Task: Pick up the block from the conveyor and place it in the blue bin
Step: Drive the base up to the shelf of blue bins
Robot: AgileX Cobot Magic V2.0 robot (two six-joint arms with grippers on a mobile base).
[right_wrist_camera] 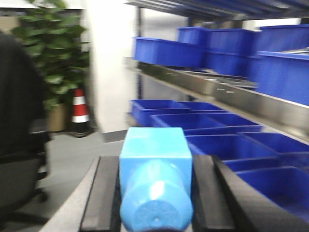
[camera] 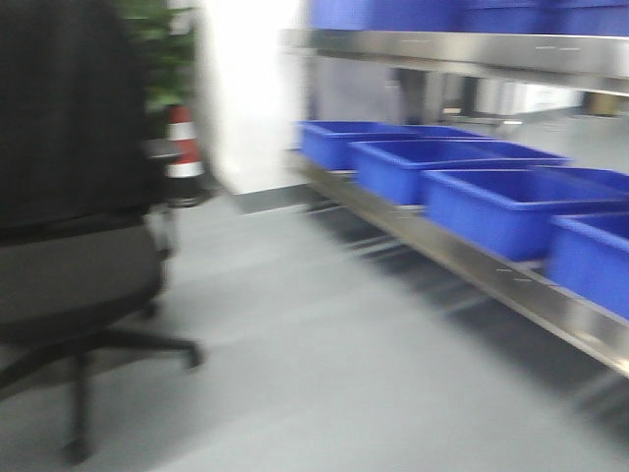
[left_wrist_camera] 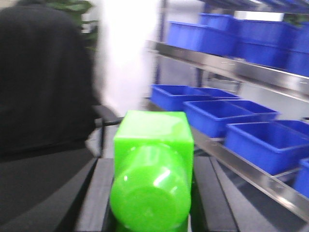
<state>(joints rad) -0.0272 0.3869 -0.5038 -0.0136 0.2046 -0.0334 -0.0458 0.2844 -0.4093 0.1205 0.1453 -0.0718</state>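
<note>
Left jaws grip a green block (left_wrist_camera: 152, 159), right jaws a blue block (right_wrist_camera: 155, 164). Blue bins (camera: 491, 221) sit right; placing not yet done.

Two flat, matte black, bar-shaped fingers (left_wrist_camera: 98, 193) are noted on the left gripper (left_wrist_camera: 153, 162). Two like fingers (right_wrist_camera: 104, 193), black and straight-edged, are recorded on the right gripper (right_wrist_camera: 154, 157). Finer detail is obscured by blur.

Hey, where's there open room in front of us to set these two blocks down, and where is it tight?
Open: the grey floor between the office chair and the lower steel shelf; also the insides of the blue bins, which look empty. Tight: the bins stand close together, little bare shelf showing between them, with the upper shelf overhead.
</note>
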